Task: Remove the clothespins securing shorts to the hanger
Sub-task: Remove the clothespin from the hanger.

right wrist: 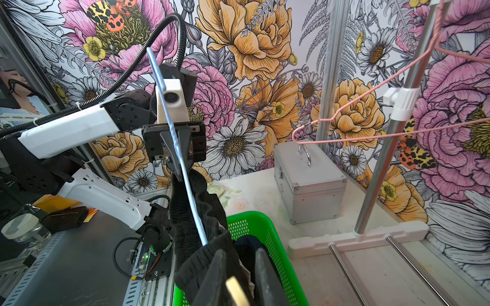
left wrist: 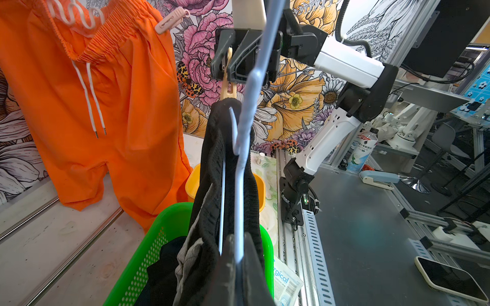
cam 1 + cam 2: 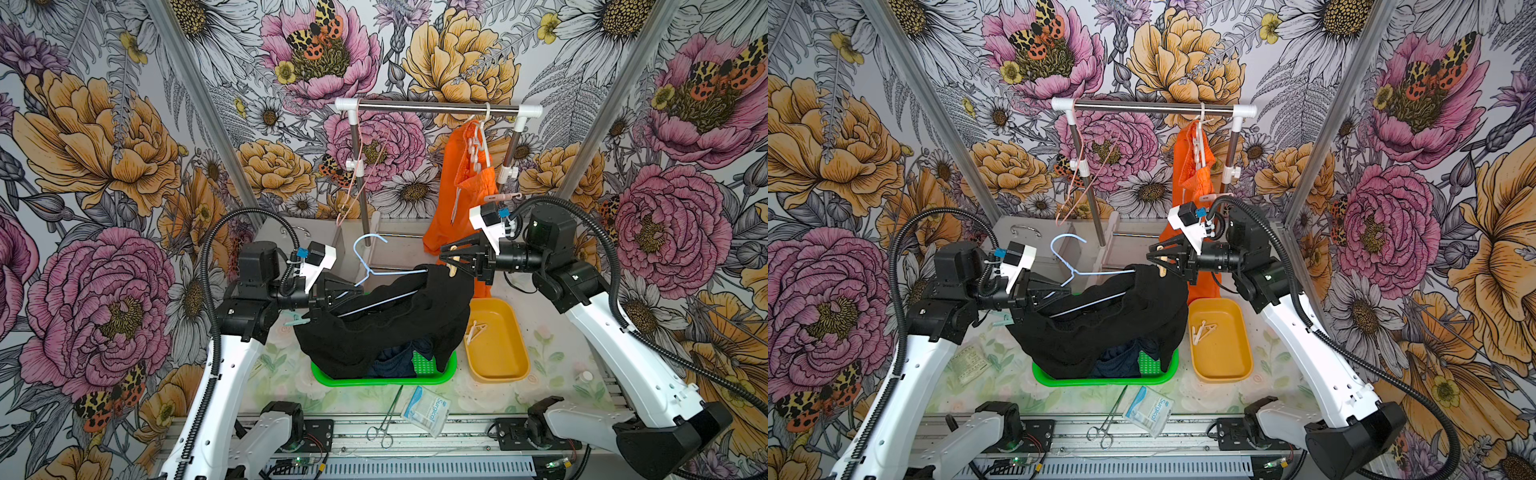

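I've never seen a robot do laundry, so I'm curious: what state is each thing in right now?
left gripper: shut on the blue hanger.
right gripper: jaws either side of the wooden clothespin; grip unclear.
black shorts: pinned on that hanger, sagging into the green basket.
navy shorts: lying in the basket.
orange shorts: hanging from the rack, pink clothespin attached.
yellow tray: holds loose clothespins.
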Controlling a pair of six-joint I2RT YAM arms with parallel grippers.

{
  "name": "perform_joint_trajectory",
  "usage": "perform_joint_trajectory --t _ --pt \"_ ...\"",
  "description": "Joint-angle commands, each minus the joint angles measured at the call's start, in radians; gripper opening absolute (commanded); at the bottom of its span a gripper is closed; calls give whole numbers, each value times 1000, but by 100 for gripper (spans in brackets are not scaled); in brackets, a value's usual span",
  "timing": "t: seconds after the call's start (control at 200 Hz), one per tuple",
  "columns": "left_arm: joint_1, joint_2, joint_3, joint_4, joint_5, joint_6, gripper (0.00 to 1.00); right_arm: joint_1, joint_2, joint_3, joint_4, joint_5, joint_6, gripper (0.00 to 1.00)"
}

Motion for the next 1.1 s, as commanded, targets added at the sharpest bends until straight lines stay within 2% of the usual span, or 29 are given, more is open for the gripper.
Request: perform_joint_trajectory --t 0.0,0.055,0.19,0.46,0.725,1.091 --pt "-7 -2 -11 44 27 -6 0 -5 3 26 25 -10 5 11" --pt "-7 -4 -12 44 23 -4 0 -5 4 26 24 -7 7 10" --pt "-7 -5 -10 41 5 -6 0 -5 0 22 24 11 9 0" --pt "-5 -15 -18 10 -49 15 0 -5 -28 29 34 89 24 0" --pt "-6 -21 -20 -28 -104 35 0 -5 -78 11 99 236 96 0" --pt "-7 -18 -9 -38 -141 32 0 -3 -71 -20 126 237 125 0"
